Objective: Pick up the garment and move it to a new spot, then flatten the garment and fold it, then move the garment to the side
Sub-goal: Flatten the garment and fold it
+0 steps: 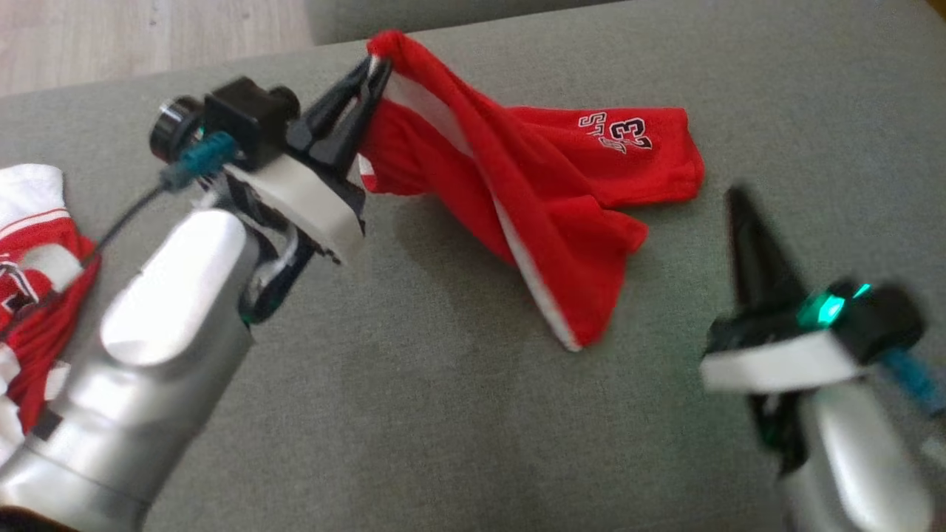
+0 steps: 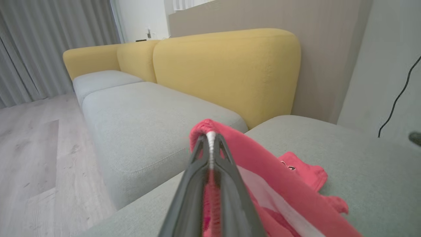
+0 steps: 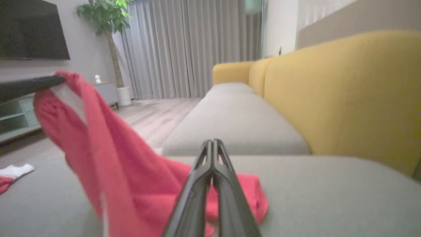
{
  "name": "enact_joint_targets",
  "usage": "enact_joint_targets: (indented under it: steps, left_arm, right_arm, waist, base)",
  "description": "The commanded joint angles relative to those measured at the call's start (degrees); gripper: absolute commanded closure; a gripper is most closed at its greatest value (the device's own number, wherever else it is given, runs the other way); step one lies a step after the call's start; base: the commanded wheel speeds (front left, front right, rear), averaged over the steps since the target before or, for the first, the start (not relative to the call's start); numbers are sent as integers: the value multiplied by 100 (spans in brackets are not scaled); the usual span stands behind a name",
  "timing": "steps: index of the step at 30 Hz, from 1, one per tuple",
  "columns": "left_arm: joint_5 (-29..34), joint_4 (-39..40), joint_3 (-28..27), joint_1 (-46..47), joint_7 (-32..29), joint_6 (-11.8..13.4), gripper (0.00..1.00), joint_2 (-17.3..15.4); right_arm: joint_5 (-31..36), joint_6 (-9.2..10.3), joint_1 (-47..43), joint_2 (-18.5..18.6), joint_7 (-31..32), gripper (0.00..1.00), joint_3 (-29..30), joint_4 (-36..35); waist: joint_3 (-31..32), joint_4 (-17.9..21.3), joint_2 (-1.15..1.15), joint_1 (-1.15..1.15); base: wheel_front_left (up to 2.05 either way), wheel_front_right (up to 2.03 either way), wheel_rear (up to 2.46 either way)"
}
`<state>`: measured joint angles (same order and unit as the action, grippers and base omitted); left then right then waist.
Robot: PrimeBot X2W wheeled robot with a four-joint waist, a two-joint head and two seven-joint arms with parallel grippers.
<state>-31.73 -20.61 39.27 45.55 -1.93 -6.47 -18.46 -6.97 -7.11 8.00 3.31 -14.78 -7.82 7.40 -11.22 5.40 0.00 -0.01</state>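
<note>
The garment (image 1: 547, 185) is a pair of red shorts with white side stripes and a "23" print, partly lifted off the grey cushion. My left gripper (image 1: 375, 68) is shut on its upper edge and holds that end raised, so the cloth drapes down to the right. The left wrist view shows the pinched red and white hem of the garment (image 2: 263, 164) between my left gripper (image 2: 210, 135) tips. My right gripper (image 1: 732, 196) stands to the right of the shorts, fingers together and holding nothing. In the right wrist view my right gripper (image 3: 212, 142) is shut, with the garment (image 3: 125, 177) hanging to its left.
A second red and white garment (image 1: 33, 251) lies at the left edge of the cushion, beside my left forearm. The grey cushion (image 1: 443, 414) spreads wide in front. Yellow backrests (image 2: 227, 72) and a second grey seat (image 2: 138, 115) lie beyond, with wooden floor (image 2: 36, 158) at the side.
</note>
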Motion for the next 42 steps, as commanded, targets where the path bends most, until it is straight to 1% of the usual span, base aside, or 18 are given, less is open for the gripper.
enact_joint_targets:
  steps: [1,5,7,8,10,12,13,14,15,21,25,27,34,35,36,37,40,42]
  left_arm:
    - [-104,256,-293,491,54,-40,100,-293]
    - [-383,360,-311,1110,198,-90,100,-363]
    - [-494,324,-210,1536,323,-97,100,-333]
    - [-537,265,-82,1747,358,-98,100,-332]
    - [-710,88,166,2114,364,-99,100,-304]
    - [-867,-110,444,2412,342,-100,100,-324]
    - [-964,-220,567,2529,341,-100,100,-335]
    - [-1072,-321,685,2627,349,-101,100,-344]
    - [-1165,-410,788,2715,395,-101,100,-358]
    - [-1637,-802,1387,3059,742,-101,100,-392]
    - [-1784,-928,1838,3321,872,-101,100,-389]
    - [-1818,-991,2027,3467,949,-102,100,-372]
    - [-2098,-1086,2583,3777,1198,-102,100,-269]
    - [-2143,-1098,2656,3804,1233,-102,100,-264]
    - [-2190,-1112,2725,3826,1269,-102,100,-263]
    - [-2235,-1128,2792,3840,1305,-102,100,-265]
    - [-2322,-1177,2963,3837,1422,-102,100,-301]
    - [-2374,-1184,3035,3797,1510,-102,100,-349]
  right_arm:
    - [65,-37,593,181,-22,100,14,-395]
    - [143,-37,1713,622,-22,100,321,-487]
    - [153,-37,2305,803,-22,100,549,-277]
    - [216,-37,2529,932,-22,100,531,-89]
    - [171,-37,2870,1097,-22,100,238,233]
    - [14,-37,3056,1180,-22,100,-234,429]
    - [-62,-37,3080,1181,-22,84,-443,544]
    - [-127,-37,3072,1150,-22,18,-644,626]
    - [-198,-37,3030,1084,-22,0,-829,690]
    - [-674,-37,2595,640,-22,0,-1922,1277]
    - [-1248,-37,2467,441,-22,0,-2682,1922]
    - [-1480,-37,2549,399,-22,0,-2883,2310]
    - [-1896,-37,3127,151,-22,0,-3105,3509]
    - [-2013,-37,3180,116,-22,27,-3171,3603]
    - [-2117,-37,3231,90,-22,87,-3236,3671]
    - [-2194,-37,3277,75,-22,100,-3289,3718]
    - [-2248,-37,3355,105,-22,100,-3253,3723]
    - [-2208,-37,3332,205,-22,100,-3066,3590]
  waist:
    - [-117,54,0,1]
    - [-462,142,0,1]
    - [-648,129,0,1]
    - [-717,110,0,1]
    - [-836,83,0,1]
    - [-909,91,0,1]
    - [-933,100,0,1]
    - [-951,107,0,1]
    - [-969,116,0,1]
    - [-1071,47,0,1]
    - [-1139,-56,0,1]
    - [-1189,-124,0,1]
    - [-1295,-388,0,1]
    - [-1291,-423,0,1]
    - [-1277,-450,0,1]
    - [-1255,-472,0,1]
    - [-1136,-505,0,1]
    - [-1009,-496,0,1]
  base:
    - [0,0,0]
    - [0,0,0]
    - [0,0,0]
    - [0,0,0]
    - [0,0,0]
    - [0,0,0]
    - [0,0,0]
    - [0,0,0]
    - [0,0,0]
    - [0,0,0]
    - [0,0,0]
    - [0,0,0]
    - [0,0,0]
    - [0,0,0]
    - [0,0,0]
    - [0,0,0]
    - [0,0,0]
    - [0,0,0]
